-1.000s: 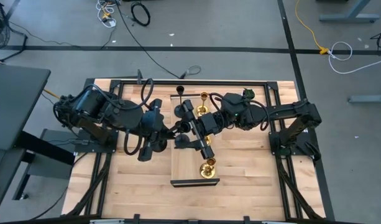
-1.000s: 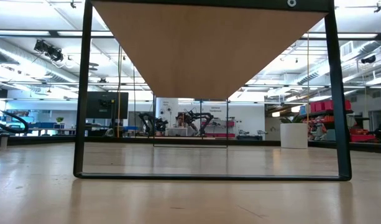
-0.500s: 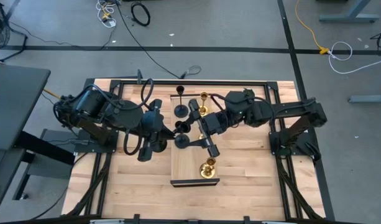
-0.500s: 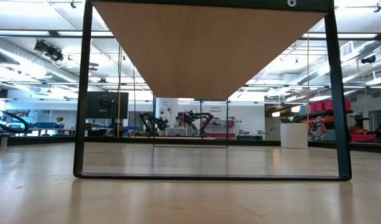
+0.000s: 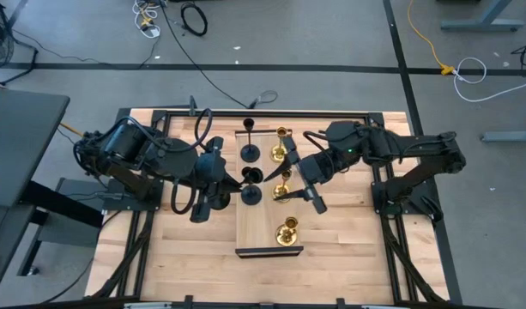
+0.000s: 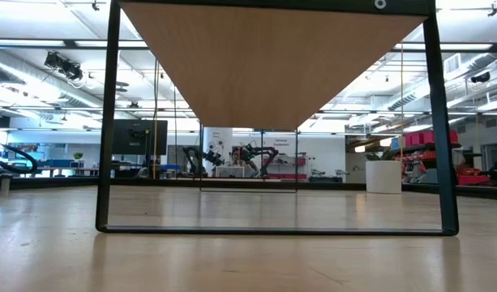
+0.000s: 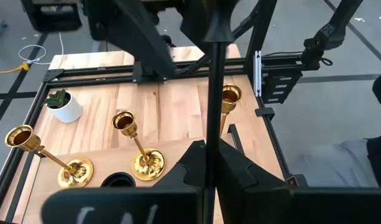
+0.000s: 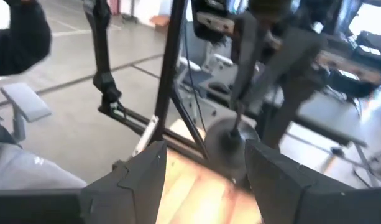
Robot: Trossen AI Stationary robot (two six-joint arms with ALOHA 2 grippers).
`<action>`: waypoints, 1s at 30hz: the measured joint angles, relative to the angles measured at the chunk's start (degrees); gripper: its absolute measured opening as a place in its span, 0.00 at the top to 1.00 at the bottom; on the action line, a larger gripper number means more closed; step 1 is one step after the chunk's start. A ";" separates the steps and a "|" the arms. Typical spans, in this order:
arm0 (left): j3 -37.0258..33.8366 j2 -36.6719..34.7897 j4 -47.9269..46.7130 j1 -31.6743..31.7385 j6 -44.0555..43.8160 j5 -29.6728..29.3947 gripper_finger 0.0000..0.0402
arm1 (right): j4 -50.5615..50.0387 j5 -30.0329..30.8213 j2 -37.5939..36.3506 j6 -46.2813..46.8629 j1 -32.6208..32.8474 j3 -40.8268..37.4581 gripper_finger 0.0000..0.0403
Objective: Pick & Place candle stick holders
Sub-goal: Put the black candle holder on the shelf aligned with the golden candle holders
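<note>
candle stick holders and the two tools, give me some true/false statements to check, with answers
1. The left tool is shut on the thin stem of a black candle stick holder. True.
2. The right tool grips a gold holder. False: its fingers stand apart with nothing between them.
3. Three gold candle stick holders show in the left wrist view. True.
4. The white pot with the green plant lies tipped on its side. False: it stands upright.
</note>
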 joint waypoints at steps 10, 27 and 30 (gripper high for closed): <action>0.00 0.00 0.36 -0.02 0.02 -1.03 0.96 | -5.04 10.46 -7.82 2.62 -0.02 -3.97 0.47; -0.02 6.63 6.23 -4.69 1.81 -7.47 0.97 | 4.07 24.91 -29.36 7.22 -0.02 -26.50 0.47; -0.95 6.78 7.64 -6.71 2.04 -10.41 0.97 | 4.52 25.92 -31.87 7.88 -0.02 -29.18 0.47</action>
